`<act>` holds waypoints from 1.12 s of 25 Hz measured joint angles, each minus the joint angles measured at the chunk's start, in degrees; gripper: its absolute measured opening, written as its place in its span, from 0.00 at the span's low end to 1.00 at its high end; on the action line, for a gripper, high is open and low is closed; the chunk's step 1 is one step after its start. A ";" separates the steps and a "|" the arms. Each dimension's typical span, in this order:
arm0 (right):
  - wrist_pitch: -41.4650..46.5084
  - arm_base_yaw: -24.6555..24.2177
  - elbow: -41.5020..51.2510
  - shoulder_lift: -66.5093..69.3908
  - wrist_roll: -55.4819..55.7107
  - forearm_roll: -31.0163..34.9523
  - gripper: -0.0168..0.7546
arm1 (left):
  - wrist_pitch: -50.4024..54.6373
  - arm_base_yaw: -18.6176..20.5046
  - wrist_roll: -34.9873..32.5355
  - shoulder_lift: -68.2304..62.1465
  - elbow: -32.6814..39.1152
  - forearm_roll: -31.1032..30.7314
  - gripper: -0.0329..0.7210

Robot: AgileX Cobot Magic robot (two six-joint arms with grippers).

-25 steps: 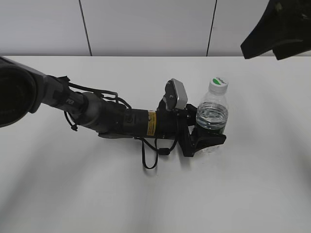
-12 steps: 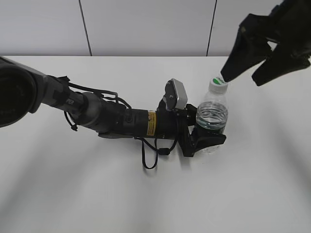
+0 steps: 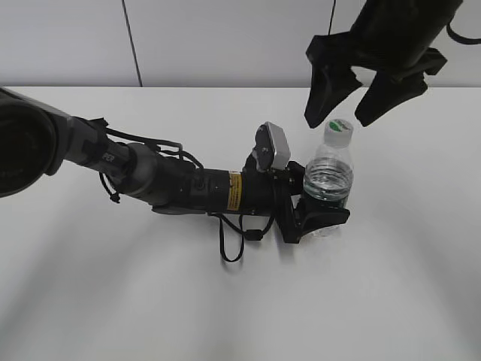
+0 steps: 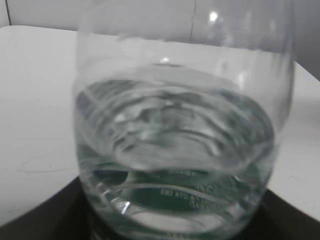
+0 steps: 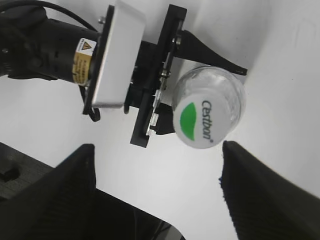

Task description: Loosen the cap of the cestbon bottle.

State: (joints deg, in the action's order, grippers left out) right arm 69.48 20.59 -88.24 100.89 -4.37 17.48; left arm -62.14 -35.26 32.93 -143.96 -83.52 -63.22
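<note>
The cestbon bottle (image 3: 328,179) stands upright on the white table, clear and ribbed, with water inside. Its white cap (image 3: 339,130) with a green half-moon mark is on the neck. My left gripper (image 3: 319,210) is shut on the bottle's lower body. The bottle fills the left wrist view (image 4: 175,150), where its green label shows low down. My right gripper (image 3: 346,113) is open and hangs just above and behind the cap. In the right wrist view the cap (image 5: 201,125) sits between and above the open black fingers (image 5: 157,155).
The left arm (image 3: 150,177) lies low across the white table (image 3: 113,286) from the left edge, with a cable loop under it. A pale panelled wall stands behind the table.
My right gripper has come in from the upper right corner, moving left until it hangs over the cap. The left arm and the bottle have not moved.
</note>
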 joint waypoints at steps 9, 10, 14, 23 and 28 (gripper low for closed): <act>0.05 0.02 -0.02 4.54 1.00 -3.79 0.79 | -0.07 0.00 0.00 0.00 0.00 -0.06 0.71; 0.05 0.02 -0.02 4.69 1.00 -3.85 0.78 | -0.07 0.00 0.00 0.00 0.00 -0.12 0.71; 0.11 0.02 -0.57 4.81 1.00 -3.90 0.73 | -0.07 0.00 0.00 0.00 0.00 -0.12 0.71; 0.07 -0.16 -4.71 5.44 1.09 -3.96 0.65 | -0.01 0.00 0.00 0.00 0.00 -0.17 0.71; 0.07 -0.16 -4.71 7.82 1.09 -3.96 0.65 | -0.05 0.00 0.00 0.00 0.00 -0.17 0.71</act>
State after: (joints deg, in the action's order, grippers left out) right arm 69.55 20.43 -92.95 108.71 -3.28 13.52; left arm -62.19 -35.26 32.93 -143.96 -83.52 -63.38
